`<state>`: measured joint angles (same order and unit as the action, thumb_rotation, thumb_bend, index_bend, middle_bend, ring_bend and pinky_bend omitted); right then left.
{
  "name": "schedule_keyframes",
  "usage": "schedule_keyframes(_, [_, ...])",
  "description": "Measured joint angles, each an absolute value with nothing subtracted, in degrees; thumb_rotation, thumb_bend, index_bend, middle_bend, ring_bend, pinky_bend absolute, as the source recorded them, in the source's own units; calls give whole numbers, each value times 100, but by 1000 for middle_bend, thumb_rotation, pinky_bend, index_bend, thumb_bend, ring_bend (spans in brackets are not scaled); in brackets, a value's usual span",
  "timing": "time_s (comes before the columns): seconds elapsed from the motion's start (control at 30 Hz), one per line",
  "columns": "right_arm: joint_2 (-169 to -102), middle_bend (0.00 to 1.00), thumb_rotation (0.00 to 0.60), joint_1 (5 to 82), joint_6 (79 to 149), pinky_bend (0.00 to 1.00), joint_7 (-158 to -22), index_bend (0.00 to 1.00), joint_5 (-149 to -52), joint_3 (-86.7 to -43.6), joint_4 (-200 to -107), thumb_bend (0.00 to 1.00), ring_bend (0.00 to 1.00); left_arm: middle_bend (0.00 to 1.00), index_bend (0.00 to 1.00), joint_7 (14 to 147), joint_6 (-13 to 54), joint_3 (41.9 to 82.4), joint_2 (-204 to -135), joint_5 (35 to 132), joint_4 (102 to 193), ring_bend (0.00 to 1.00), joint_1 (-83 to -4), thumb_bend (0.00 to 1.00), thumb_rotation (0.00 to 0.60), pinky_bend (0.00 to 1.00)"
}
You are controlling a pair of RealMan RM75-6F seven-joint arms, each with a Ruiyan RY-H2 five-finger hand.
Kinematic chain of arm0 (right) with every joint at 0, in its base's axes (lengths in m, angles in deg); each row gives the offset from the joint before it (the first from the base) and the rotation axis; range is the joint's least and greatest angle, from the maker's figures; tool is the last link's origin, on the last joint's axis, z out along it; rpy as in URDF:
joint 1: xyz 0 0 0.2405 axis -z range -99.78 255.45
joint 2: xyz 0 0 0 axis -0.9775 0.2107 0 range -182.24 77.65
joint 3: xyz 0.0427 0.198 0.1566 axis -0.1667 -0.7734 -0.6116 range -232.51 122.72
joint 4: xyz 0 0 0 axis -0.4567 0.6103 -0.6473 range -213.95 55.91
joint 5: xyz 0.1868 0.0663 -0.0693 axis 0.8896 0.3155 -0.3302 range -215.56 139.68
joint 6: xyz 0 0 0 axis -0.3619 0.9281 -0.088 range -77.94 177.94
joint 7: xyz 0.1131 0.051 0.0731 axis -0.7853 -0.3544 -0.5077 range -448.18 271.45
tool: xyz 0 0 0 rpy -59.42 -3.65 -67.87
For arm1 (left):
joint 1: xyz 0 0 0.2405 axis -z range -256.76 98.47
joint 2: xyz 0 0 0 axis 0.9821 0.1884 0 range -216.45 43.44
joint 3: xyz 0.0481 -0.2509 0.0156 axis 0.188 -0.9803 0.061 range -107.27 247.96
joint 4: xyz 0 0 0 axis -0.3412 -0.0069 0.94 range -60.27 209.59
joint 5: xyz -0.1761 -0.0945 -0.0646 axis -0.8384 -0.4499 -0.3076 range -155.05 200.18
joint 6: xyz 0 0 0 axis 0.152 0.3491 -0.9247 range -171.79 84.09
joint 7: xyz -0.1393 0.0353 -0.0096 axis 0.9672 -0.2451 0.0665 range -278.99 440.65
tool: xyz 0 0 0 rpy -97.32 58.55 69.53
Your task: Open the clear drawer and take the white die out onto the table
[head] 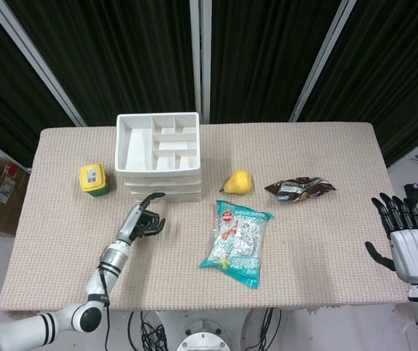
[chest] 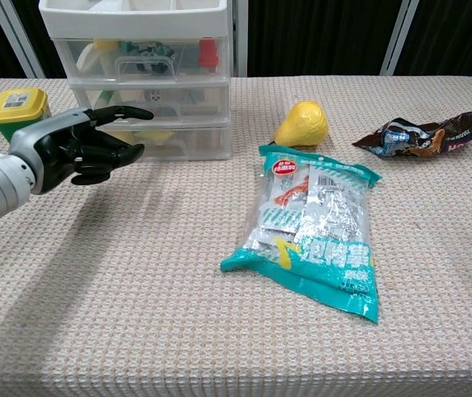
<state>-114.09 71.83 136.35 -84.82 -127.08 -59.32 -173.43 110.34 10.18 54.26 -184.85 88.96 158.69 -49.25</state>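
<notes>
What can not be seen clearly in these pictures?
- Die: chest view, blurred behind the clear drawer front; head view, hidden under the top tray.
- Drawer unit's top: chest view, cut off by the upper edge.
- Right hand: outside the chest view.
- Left hand: no contact with the drawer visible.

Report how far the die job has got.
Nothing is finished: all three clear drawers of the drawer unit look closed, and the white die seems to sit in the middle one. In hand: the left hand reaches toward the drawer fronts, holding nothing. The right hand waits open at the table edge. Left: open the drawer, take the die out onto the table.
</notes>
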Motion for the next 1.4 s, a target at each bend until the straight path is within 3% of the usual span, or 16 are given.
schedule_keyframes(0.43, [-11409,30,600,7225,13663,0,-8525,0,-12645,-5927,-17313,198,0,854,159,11341,1284,5116,-19247,8668,15363,1000,-4845,435,600,1000])
schedule_keyframes(0.97, [-11401,30,600,7269,13680,0,-8528,0,-12582,-5926,-17317,200,0,854,161,11472,1237,4941,-19704,8597,14997,1000,-4709,436,600,1000])
schedule_keyframes(1.4, [-11403,29,600,7272,13645,0,-8503,0,-12516,-5942,-17334,203,0,854,266,12105,915,4741,-19769,8629,14799,1000,-4625,454,600,1000])
